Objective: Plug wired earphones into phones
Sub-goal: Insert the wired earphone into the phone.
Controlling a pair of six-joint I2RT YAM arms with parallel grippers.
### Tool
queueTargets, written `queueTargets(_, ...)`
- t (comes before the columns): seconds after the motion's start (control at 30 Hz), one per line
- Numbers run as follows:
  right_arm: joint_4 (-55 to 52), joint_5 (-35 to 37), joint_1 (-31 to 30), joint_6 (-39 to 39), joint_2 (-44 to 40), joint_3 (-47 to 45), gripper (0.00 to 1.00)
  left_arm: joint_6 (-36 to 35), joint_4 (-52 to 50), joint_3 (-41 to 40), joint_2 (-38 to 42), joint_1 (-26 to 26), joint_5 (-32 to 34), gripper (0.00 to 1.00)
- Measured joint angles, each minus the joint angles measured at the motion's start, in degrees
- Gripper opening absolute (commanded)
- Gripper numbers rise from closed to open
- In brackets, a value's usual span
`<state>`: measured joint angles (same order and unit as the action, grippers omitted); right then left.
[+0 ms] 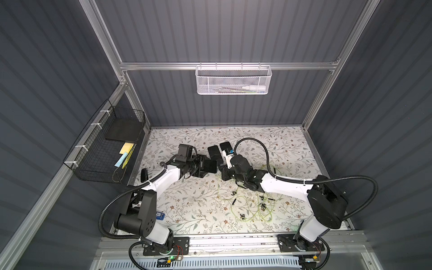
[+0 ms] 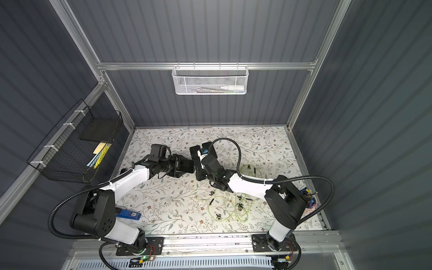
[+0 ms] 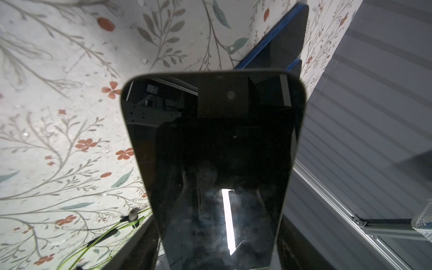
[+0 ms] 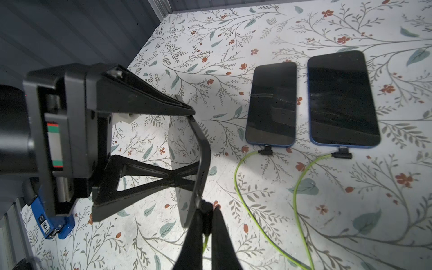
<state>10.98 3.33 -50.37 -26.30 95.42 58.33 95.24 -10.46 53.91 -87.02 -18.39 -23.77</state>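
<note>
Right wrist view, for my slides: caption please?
Right gripper holds a plug at the third phone in the left gripper; two phones lie plugged in.

White-black arms — possibly red-wired bases

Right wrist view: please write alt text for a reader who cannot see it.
The right gripper, jaws shut on a black plug, holds it against the end of a tilted phone held by the left gripper above the floral table. A smaller phone and a larger phone lie flat, each with a yellow-green earphone cord plugged in.
</note>
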Motion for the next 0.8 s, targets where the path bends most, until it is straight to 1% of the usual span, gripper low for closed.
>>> queueTargets(0.27,-0.1,0.9,-0.6,0.0,0.8,0.7,0.0,0.5,0.0,0.0,0.0,0.0,0.6,0.0)
queueTargets(0.67,3.9,0.9,-0.7,-0.2,3.9,0.7,0.0,2.6,1.5,-1.3,-0.2,0.1,2.2,0.0)
queueTargets(0.7,4.1,0.9,-0.7,-0.2,4.0,0.7,0.04,2.5,1.4,-1.3,-0.2,0.1,2.4,0.0)
queueTargets(0.73,4.1,0.9,-0.7,-0.2,4.1,0.7,0.11,2.4,1.2,-1.3,-0.2,0.2,2.6,0.0)
queueTargets(0.77,4.0,0.6,-0.7,-0.2,4.1,0.7,0.22,2.0,0.9,-1.3,-0.2,0.3,2.5,0.0)
queueTargets(0.8,3.9,0.1,-0.6,-0.4,4.1,0.7,0.31,1.4,0.6,-1.3,-0.2,0.5,2.2,0.0)
